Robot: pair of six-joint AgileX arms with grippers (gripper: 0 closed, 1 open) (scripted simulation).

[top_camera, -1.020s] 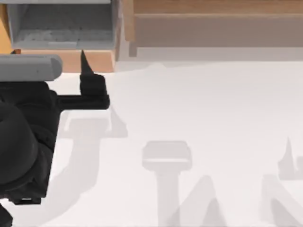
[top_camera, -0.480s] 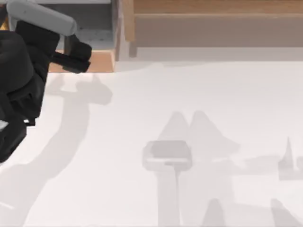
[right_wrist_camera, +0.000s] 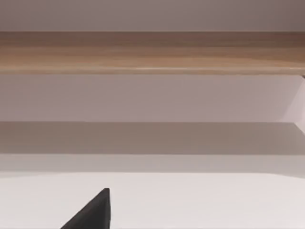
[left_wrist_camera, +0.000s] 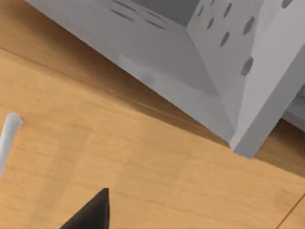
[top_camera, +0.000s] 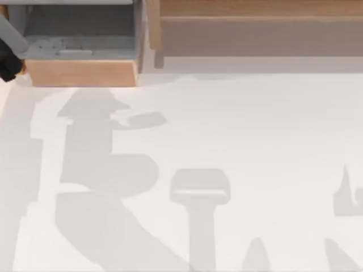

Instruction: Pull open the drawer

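Standing open: grey-lined cabinet compartment, far left of table (top_camera: 227, 141).

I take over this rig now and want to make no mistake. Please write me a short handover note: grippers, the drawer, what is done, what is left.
Left gripper: close over the orange-brown wood of the drawer, near a grey bar that looks like its handle; it holds nothing that I can see.
Right gripper: parked, low over the table, facing the cabinet.
The wide tan-fronted drawer at the table's far left looks shut.
Done: not clear; how far the orange-brown drawer is out cannot be judged.
Left: probably check its opening, then grip the bar and pull if needed.
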